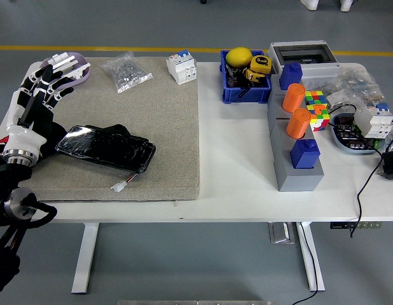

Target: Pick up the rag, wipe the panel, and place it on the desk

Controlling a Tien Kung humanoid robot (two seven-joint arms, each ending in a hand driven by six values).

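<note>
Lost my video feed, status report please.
Left robot hand open, above the mat's left edge. Black cloth rag ungrasped, partly under the hand. Glossy black panel lies alongside. Right robot hand out of view.

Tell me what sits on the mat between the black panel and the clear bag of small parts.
Nothing: in the head view the stretch of grey mat between the panel and the bag is bare.
</note>
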